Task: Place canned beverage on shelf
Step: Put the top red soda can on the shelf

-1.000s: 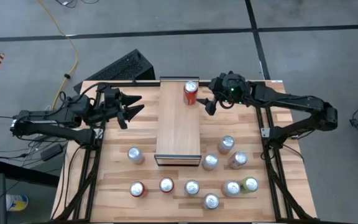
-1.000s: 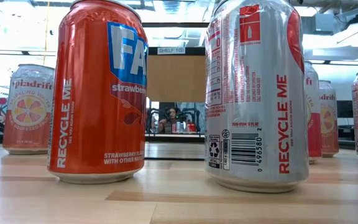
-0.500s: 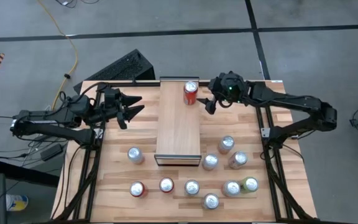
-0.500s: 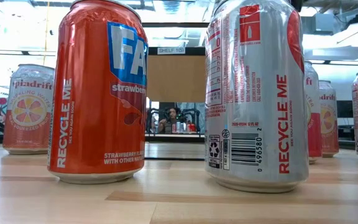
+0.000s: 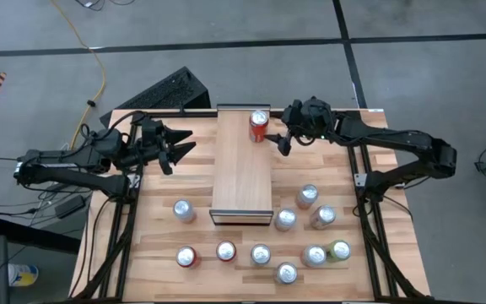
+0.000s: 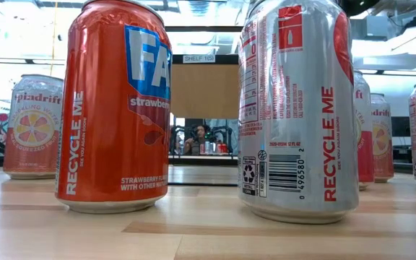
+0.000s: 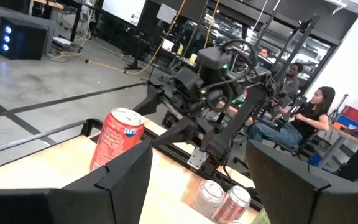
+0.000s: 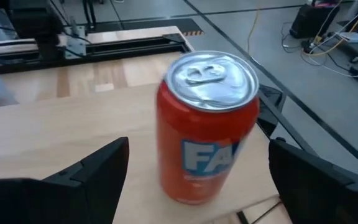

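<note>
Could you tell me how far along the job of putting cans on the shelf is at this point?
Done: one red can stands upright at the far end of the shelf. In hand: nothing; the right gripper sits open beside that can, fingers apart from it, and the left gripper waits open left of the shelf. Left: the other cans on the table.

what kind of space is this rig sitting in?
Most likely a robotics lab or workshop. Bare concrete floor with a yellow cable trailing across it, equipment racks beyond the table, and a person seated at a workstation in the background.
</note>
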### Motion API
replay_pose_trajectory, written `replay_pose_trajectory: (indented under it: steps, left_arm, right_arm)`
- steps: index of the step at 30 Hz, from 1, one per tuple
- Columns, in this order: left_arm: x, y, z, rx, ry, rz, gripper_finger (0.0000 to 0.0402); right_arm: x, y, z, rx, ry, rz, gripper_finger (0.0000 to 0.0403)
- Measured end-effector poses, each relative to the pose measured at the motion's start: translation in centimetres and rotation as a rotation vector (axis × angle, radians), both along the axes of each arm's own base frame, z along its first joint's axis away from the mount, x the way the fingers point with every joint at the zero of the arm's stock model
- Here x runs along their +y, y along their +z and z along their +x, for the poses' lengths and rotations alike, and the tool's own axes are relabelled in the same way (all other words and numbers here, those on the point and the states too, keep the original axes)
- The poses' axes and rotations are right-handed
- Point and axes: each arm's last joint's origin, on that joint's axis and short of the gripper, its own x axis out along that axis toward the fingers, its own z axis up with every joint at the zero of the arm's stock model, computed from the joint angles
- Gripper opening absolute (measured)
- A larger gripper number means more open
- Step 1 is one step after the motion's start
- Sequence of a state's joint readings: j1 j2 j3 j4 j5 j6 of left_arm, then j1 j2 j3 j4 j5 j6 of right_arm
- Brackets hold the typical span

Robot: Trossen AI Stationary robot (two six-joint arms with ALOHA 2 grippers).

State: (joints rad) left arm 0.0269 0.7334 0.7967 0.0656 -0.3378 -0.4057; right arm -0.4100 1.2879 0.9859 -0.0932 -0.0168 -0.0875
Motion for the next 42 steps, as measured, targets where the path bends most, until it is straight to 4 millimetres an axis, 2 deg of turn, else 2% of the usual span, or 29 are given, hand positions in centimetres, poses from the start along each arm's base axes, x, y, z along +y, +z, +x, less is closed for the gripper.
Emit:
replay_pose_trajectory:
  steps: [7, 12, 25, 36, 42]
  left_arm:
    - [0.0, 0.0, 0.0, 0.0, 0.001, -0.001, 0.0248]
    - [0.0, 0.0, 0.0, 0.002, 0.001, -0.001, 0.0248]
    - [0.0, -0.1, 0.0, 0.009, 0.002, 0.0, 0.0248]
    - [0.0, -0.1, 0.0, 0.009, 0.002, 0.0, 0.0248]
    - [0.0, -0.1, 0.0, 0.009, 0.002, 0.001, 0.0248]
  right_arm:
    - [-1.0, -1.8, 1.9, 0.002, 0.012, 0.009, 0.0357]
    - [-1.4, -2.0, 2.4, -0.028, 0.01, 0.007, 0.0351]
    - [-1.7, -2.0, 2.7, -0.043, -0.001, 0.031, 0.0257]
    - [-1.5, -2.1, 3.8, -0.086, -0.062, 0.034, 0.025]
    - [-2.0, -1.0, 6.4, -0.084, -0.05, -0.027, 0.025]
